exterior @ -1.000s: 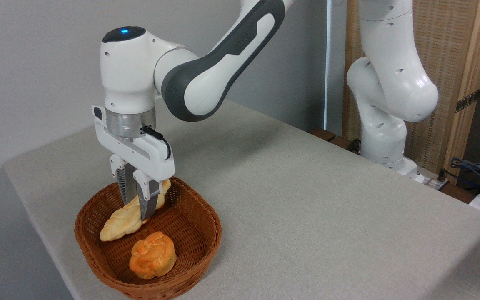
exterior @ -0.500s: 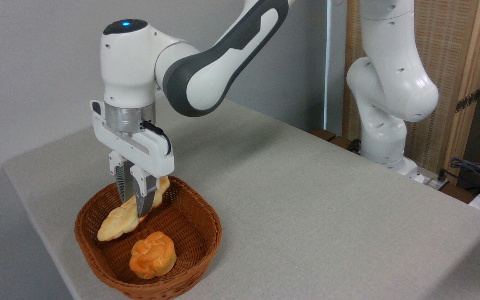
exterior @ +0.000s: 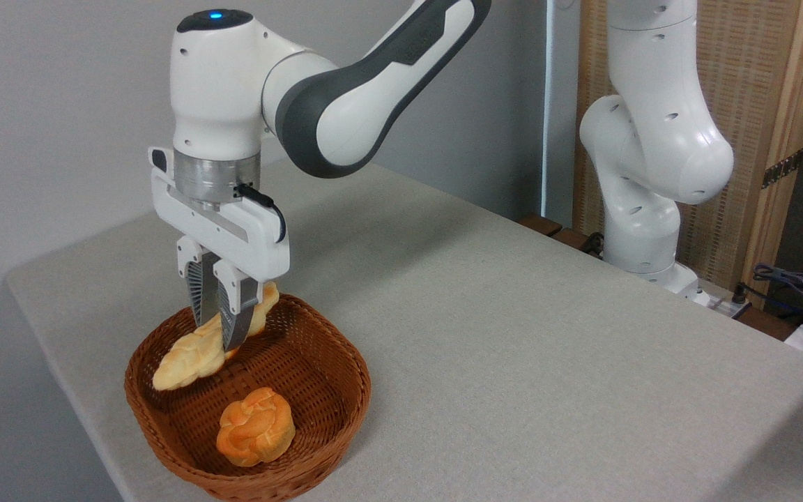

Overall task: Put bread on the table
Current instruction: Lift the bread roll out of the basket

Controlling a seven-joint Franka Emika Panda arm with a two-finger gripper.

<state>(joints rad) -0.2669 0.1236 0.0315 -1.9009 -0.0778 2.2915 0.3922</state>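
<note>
No legible text, label or number anywhere.

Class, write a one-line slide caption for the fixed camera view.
Franka gripper shut on the twisted bread loaf, lifting it above the wicker basket where an orange knotted bun remains.

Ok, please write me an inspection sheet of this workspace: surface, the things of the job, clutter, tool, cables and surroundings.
Surface: table with light grey-beige covering, one rounded corner at the left.
Job's things: bread, a long twisted loaf, held tilted above the basket floor, lower end at the left.
Clutter: brown wicker basket near the front left edge; round orange bun lying inside it.
Tool: tool pointing down, fingers closed on the middle of the bread.
Cables: short black cable on the tool's body; a bundle of cables at the far right, off the table.
Surroundings: grey wall behind; wooden woven-panel screen behind the arm's base.
</note>
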